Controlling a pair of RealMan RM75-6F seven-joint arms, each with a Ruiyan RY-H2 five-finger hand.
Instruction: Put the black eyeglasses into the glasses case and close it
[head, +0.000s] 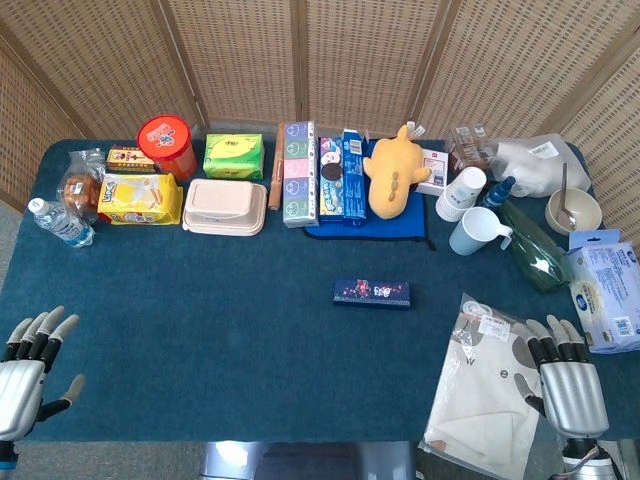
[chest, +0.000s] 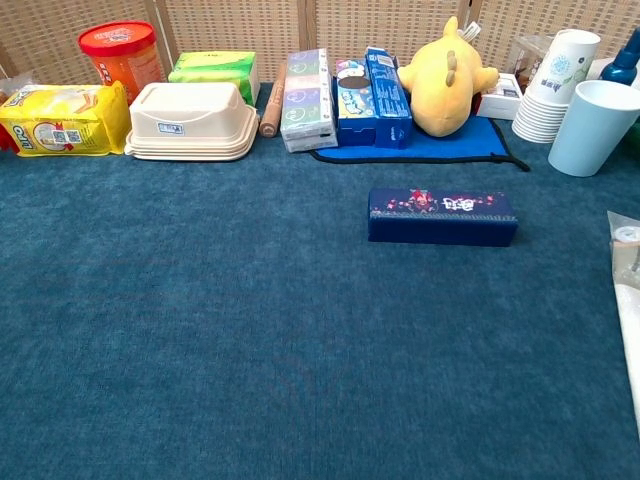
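Observation:
The dark blue glasses case (head: 371, 292) (chest: 442, 216) with a floral print lies closed on the blue tablecloth, right of centre. No black eyeglasses show in either view. My left hand (head: 25, 372) hovers at the front left corner of the table, fingers spread and holding nothing. My right hand (head: 566, 375) is at the front right, over a white bag in clear plastic (head: 487, 388), fingers extended and holding nothing. Both hands are far from the case. The chest view shows neither hand.
Along the back stand a red tub (head: 166, 142), yellow snack bag (head: 139, 197), beige lunch box (head: 225, 206), tissue packs (head: 299, 172), a yellow plush (head: 392, 170), paper cups (head: 461, 192) and a light blue mug (head: 475, 231). A bowl (head: 573, 209) and wipes pack (head: 605, 294) sit right.

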